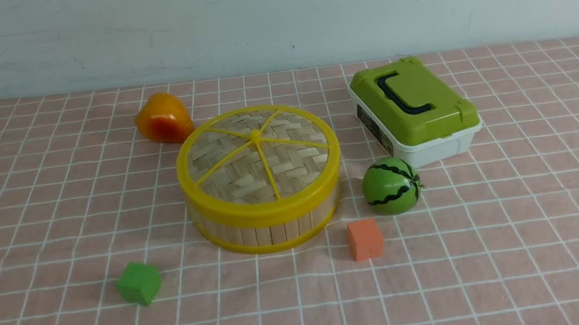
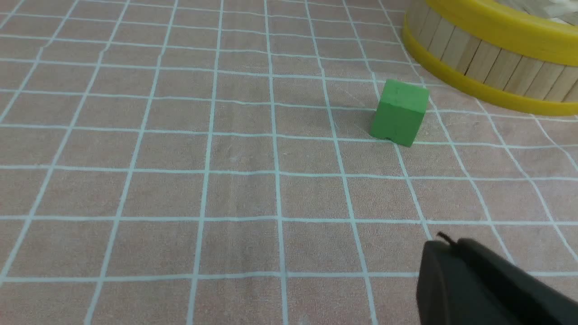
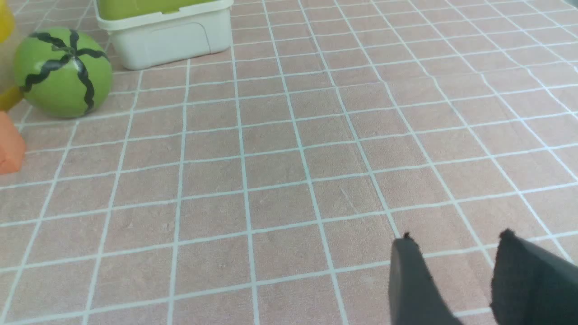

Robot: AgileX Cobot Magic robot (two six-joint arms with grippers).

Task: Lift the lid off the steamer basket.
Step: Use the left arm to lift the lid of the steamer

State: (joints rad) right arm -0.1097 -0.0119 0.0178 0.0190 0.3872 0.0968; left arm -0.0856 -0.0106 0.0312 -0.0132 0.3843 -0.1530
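Note:
The steamer basket (image 1: 267, 228) stands at the table's middle, with pale slat walls and yellow rims. The woven lid (image 1: 258, 158) with yellow spokes and a small centre knob sits flat on top of it. Neither gripper shows in the front view. In the left wrist view the left gripper (image 2: 445, 243) is shut and empty, low over the cloth, short of the basket's wall (image 2: 487, 58). In the right wrist view the right gripper (image 3: 456, 241) is open and empty over bare cloth, far from the basket.
A green cube (image 1: 139, 282) lies front-left of the basket, an orange cube (image 1: 365, 239) front-right. A toy watermelon (image 1: 391, 186) and a white box with a green top (image 1: 414, 110) stand to the right. An orange mango-like fruit (image 1: 162, 119) lies behind on the left.

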